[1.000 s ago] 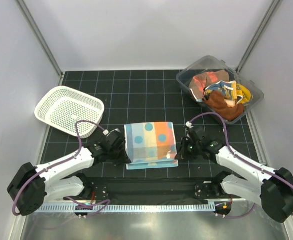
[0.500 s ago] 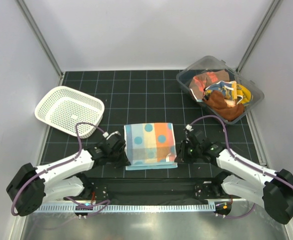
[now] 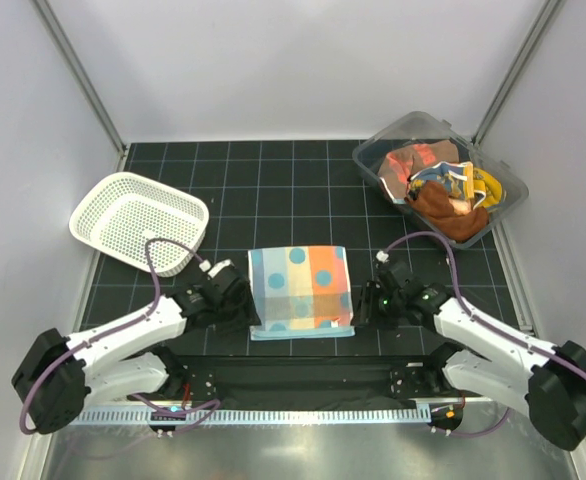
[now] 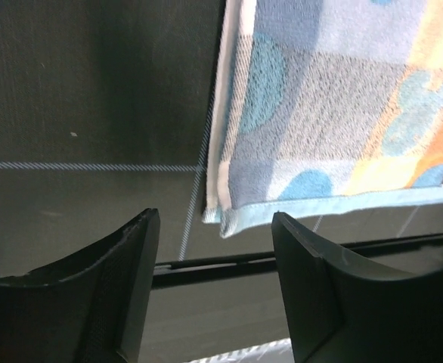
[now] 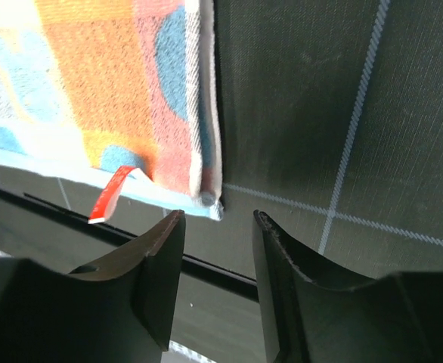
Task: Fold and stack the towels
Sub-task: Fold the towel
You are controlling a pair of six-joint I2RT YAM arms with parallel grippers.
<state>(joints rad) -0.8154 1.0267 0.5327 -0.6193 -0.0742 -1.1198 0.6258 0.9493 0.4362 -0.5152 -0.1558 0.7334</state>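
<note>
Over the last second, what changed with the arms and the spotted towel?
The left gripper and right gripper drew slightly back from the near corners of the spotted towel, both open, holding nothing. Its near edge settled flatter. The basket and bin stayed put.

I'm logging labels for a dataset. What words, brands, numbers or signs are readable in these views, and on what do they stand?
No legible text appears in any view.
The red tag on the folded spotted towel: no print visible on it.
The yellow-and-blue cloth in the clear bin: any markings are too small to read.
</note>
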